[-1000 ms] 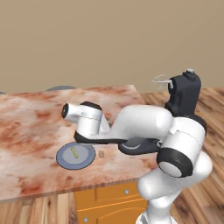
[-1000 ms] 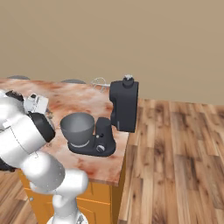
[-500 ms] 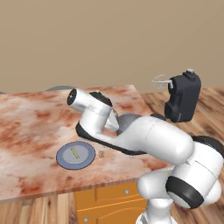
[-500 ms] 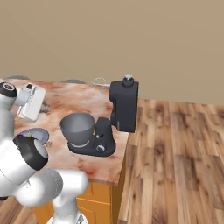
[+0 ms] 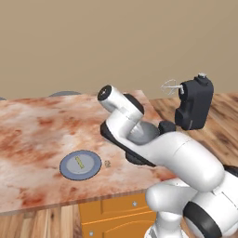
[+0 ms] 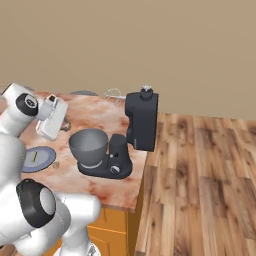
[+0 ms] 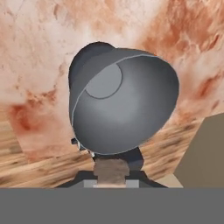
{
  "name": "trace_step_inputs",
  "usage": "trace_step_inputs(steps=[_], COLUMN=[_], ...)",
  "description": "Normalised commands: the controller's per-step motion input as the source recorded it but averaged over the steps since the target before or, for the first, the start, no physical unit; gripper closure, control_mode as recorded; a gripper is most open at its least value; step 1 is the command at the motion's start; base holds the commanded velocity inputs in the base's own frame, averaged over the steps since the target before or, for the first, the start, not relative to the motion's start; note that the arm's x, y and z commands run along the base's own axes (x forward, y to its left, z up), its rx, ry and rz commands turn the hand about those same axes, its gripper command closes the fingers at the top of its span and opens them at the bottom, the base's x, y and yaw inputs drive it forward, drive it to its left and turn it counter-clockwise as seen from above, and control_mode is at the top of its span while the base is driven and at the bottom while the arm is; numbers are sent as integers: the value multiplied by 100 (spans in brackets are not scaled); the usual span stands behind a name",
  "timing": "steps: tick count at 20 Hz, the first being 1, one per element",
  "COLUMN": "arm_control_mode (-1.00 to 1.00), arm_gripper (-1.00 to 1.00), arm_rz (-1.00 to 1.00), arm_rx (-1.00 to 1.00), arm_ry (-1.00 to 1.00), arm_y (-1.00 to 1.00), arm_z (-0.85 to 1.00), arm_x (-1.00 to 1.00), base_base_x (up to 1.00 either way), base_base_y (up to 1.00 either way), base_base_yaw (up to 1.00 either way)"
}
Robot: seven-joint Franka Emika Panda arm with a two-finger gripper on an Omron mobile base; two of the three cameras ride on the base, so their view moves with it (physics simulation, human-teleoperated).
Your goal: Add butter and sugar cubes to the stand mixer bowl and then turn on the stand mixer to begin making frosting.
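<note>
End effector [image 7: 111, 168] — above stand mixer bowl [image 7: 127, 103]

Tool [image 7: 112, 168] nearly closed (gripping something)

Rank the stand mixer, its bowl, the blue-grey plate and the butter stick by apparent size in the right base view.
1. stand mixer
2. stand mixer bowl
3. plate, partly hidden by the arm, so its rank against the bowl is unsure
4. butter

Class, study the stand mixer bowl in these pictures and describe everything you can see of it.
The stand mixer bowl is a grey, cup-shaped vessel with a metal look, a wide round rim and a flat base. It stands upright on the oval foot of the dark stand mixer, whose head is tilted back, so the bowl is open from above. Seen from the hand camera, its smooth inside looks empty.
</note>
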Motion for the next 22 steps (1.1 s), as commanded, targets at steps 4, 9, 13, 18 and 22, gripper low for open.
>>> trace_step_inputs(steps=[4,9,13,18,22], arm_control_mode=[-100,-100,-100,-100,-100], arm_gripper=[100,100,100,100,100], arm_rz=[-1,-2,0,0,0], arm_rx=[0,0,3,0,0], arm_ry=[8,14,14,16,10], arm_y=[-13,-10,-19,-10,0], arm_z=[-36,-26,-10,-49,-52], arm_x=[19,44,33,34,36], base_base_x=[0,0,0,0,0], base_base_y=[0,0,0,0,0], base_base_yaw=[0,0,0,0,0])
